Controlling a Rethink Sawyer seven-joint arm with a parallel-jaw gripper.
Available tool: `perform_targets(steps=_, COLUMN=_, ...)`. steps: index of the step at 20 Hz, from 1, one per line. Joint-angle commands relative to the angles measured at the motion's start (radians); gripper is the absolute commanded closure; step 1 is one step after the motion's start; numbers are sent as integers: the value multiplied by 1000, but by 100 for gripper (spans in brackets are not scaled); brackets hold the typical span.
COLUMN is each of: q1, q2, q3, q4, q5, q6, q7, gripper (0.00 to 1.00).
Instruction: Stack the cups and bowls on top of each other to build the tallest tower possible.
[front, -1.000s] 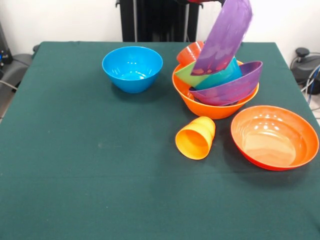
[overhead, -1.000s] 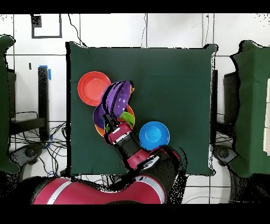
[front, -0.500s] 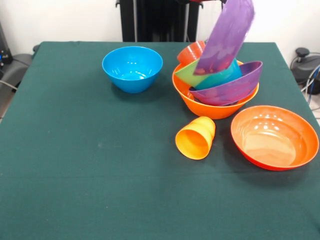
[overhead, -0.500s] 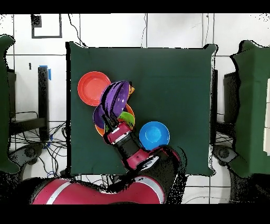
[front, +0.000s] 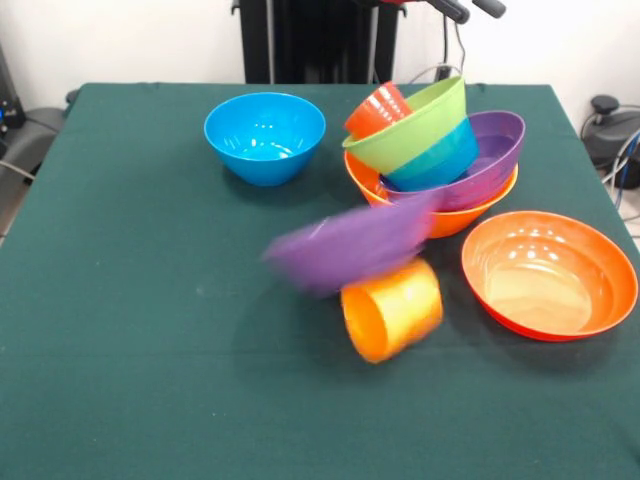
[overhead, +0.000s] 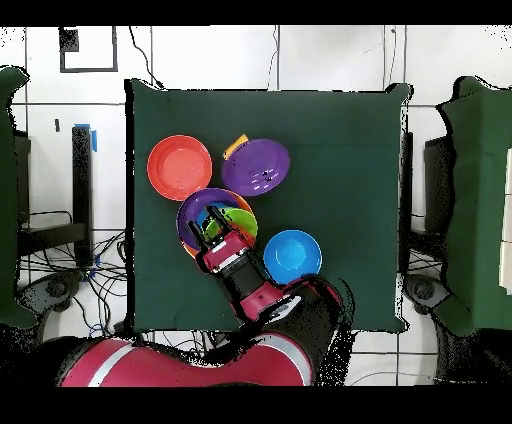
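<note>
In the front view, only two dark tips of the fingers (front: 470, 8) showed at the top edge, at 12 o'clock above the tower (front: 435, 160); they stood apart with nothing between them. The tower's base was a big glossy yellow-orange bowl (front: 450, 218), holding a wide purple bowl (front: 490, 160). A blue bowl (front: 440, 160) and a lime green bowl (front: 410, 128) sat nested in it, tilted. A red-orange cup (front: 375, 110) leaned at the green bowl's 10 o'clock. A second purple bowl (front: 348, 245) appeared as a blurred, shallow shape at 7 o'clock of the tower, overlapping the top of the yellow-orange cup (front: 392, 310), which lay on its side. A wide red-orange bowl (front: 550, 275) sat upright at the tower's 4 o'clock. A medium blue bowl (front: 265, 135) stood well apart at 9 o'clock. All but the second purple bowl lay on the dark green cloth of the counter (front: 150, 350).

In the overhead view, the gripper (overhead: 210, 232) hung over the tower (overhead: 190, 215), its fingers wide apart. The loose purple bowl (overhead: 256, 167) was open side up at 1 o'clock of the tower, with the yellow-orange cup (overhead: 235, 146) peeking out at its 10 o'clock rim. The red-orange bowl (overhead: 179, 167) lay at the tower's 11 o'clock, the blue bowl (overhead: 292, 256) at its 4 o'clock.
</note>
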Motion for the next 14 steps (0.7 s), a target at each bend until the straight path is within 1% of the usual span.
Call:
perform_targets(steps=1, q1=18, q2=5, q3=108, q4=-19, q5=-16, q6=164, q7=149, gripper=0)
perform_targets(steps=7, q1=18, q2=7, q3=111, q4=-19, q5=-9, q6=157, q7=143, gripper=0)
perform_targets(steps=9, q1=19, q2=4, q3=108, q4=-22, q5=-15, q6=164, q7=148, gripper=0)
perform_targets(steps=12, q1=31, q2=4, q3=97, q4=-30, q5=-30, q6=206, q7=162, gripper=0)
perform_targets(steps=14, q1=32, q2=0, q3=95, q4=-26, q5=-25, q6=196, q7=153, gripper=0)
